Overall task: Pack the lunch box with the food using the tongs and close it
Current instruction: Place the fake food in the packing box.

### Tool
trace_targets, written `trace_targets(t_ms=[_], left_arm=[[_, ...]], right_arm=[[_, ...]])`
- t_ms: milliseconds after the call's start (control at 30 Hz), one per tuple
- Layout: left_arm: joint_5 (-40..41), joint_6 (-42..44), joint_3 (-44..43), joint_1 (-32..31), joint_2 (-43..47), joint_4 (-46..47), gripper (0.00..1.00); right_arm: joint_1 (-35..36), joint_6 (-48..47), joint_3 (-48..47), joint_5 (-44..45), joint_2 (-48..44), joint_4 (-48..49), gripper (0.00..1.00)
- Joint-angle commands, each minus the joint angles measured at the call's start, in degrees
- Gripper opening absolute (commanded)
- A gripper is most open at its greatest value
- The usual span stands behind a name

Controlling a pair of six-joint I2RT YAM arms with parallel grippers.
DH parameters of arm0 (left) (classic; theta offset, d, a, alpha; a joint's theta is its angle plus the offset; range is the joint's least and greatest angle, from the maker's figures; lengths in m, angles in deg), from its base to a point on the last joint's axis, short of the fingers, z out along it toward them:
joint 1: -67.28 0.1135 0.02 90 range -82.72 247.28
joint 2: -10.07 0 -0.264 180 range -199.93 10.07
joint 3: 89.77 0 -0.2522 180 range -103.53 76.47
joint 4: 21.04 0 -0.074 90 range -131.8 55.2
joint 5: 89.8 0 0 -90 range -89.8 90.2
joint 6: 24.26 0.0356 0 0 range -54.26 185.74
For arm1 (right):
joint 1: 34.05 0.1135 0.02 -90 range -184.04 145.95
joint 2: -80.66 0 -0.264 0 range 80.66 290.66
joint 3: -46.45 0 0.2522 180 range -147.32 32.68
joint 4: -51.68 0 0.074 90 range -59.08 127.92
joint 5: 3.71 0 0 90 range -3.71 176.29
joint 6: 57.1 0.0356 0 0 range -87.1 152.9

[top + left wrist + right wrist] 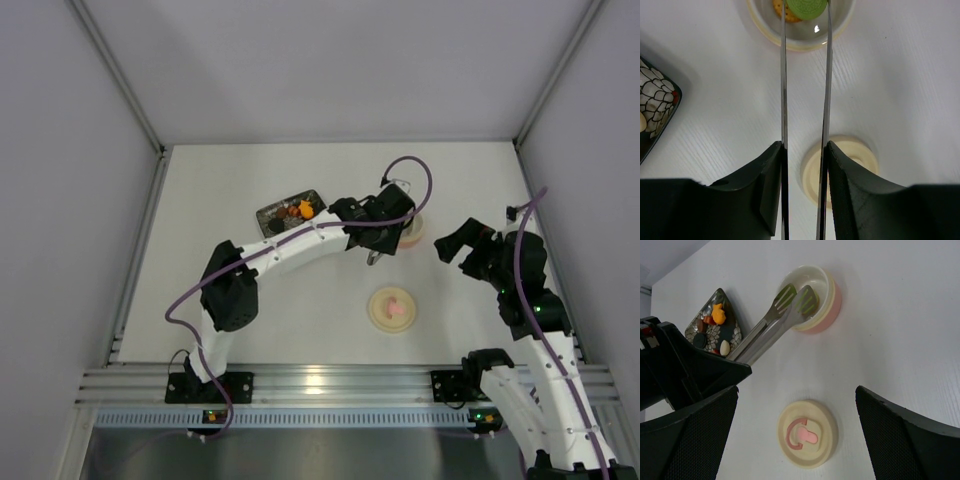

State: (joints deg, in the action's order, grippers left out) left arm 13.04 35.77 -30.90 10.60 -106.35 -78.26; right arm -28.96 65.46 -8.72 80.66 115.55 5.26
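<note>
Lunch box (832,300) stood open between plate (715,327) and right gripper (458,243), whose jaws gaped; left gripper (805,150) clamped the tongs (784,75), pinching one green piece (807,7) over it; one lid (807,432) lay apart on bare table (250,330)

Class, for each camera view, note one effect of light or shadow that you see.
Top external: glare patch on the metal rail. Left wrist: small bright glint inside the lunch box; the tongs shine. Right wrist: the right gripper looms dark in the foreground; the lid casts only a soft shadow.
</note>
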Motion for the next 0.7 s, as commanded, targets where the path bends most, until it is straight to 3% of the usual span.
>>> trace_targets(t_ms=[0,667], left_arm=[[-0.27,0.62,-2.75,-0.09,0.05,4.17,0.43],[1.22,0.97,-4.6,-0.09,-1.09,4.61,0.53]], right_arm=[[-0.95,-0.65,-2.36,0.71,-0.62,-0.73,0.99],[-0.95,-0.65,-1.04,0.36,-1.23,-0.47,1.0]])
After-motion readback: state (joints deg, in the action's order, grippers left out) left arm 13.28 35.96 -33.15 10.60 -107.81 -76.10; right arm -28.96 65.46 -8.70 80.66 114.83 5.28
